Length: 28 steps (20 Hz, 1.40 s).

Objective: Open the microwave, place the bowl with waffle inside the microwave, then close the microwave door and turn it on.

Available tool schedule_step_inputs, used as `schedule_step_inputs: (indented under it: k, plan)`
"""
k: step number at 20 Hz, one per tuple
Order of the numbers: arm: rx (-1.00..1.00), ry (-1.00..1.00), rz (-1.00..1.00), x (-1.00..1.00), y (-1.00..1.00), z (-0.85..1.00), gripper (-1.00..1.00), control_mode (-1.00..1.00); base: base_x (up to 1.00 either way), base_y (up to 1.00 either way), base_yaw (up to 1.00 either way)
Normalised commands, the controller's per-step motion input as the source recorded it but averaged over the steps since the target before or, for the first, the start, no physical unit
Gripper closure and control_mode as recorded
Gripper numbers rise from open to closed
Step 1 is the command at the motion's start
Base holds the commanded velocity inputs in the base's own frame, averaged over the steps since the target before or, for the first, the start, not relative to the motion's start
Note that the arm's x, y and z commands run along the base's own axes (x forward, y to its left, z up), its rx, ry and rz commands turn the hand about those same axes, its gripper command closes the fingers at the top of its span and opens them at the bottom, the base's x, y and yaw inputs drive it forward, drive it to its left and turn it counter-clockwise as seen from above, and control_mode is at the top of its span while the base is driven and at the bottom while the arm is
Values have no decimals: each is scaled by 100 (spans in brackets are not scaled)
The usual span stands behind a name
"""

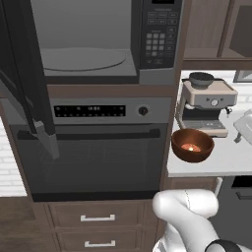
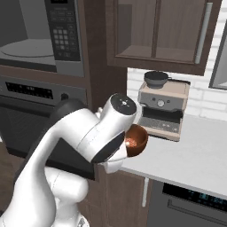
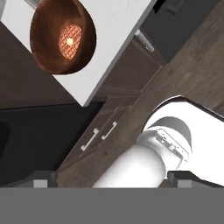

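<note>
Microwave (image 1: 88,42) fills the upper left of the left base view; its door (image 1: 29,93) is swung out along the left edge, and the grey cavity with the turntable (image 1: 81,59) is exposed. Oven (image 1: 93,147) sits directly below, drawers (image 1: 96,216) at the bottom. Tabletop (image 1: 221,162) occupies the right middle, with a coffee machine (image 1: 206,106) at its back. Bowl (image 1: 192,145) stands near the tabletop's left front corner, just in front of the machine, waffle (image 1: 191,147) lying in its bottom. Tool (image 3: 111,179) at the bottom of the hand view, tips spread wide and holding nothing; bowl (image 3: 63,37) sits upper left there, well apart from the tips. Step in hand, as judged: reach for the bowl. To do it well, bring the tool over the near rim, one tip inside the wall and one outside, clear of the waffle, and pinch the rim squarely. Keep the bowl level on the lift. Risks: clipping the machine behind it, or nudging the bowl off the corner.
</note>
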Motion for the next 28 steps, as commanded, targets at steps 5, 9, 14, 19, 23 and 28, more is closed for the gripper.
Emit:
schedule_step_inputs:
  k: [5, 9, 14, 19, 23, 28]
  plan:
    - [-1, 0, 1, 59, -24, -16, -100, -100, 0, 0, 0]
    - [0, 0, 12, 54, -36, -20, -100, -100, 0, 0, 0]
    - [0, 0, 14, 53, -21, -27, -100, -100, 0, 0, 0]
    - [-3, 0, 12, 44, -5, -43, -100, -100, 0, 0, 0]
    - [-4, 0, 6, 32, -10, -46, -100, -100, 0, 0, 0]
    - [-1, 0, 1, 32, -20, -28, -100, -100, 0, 0, 0]
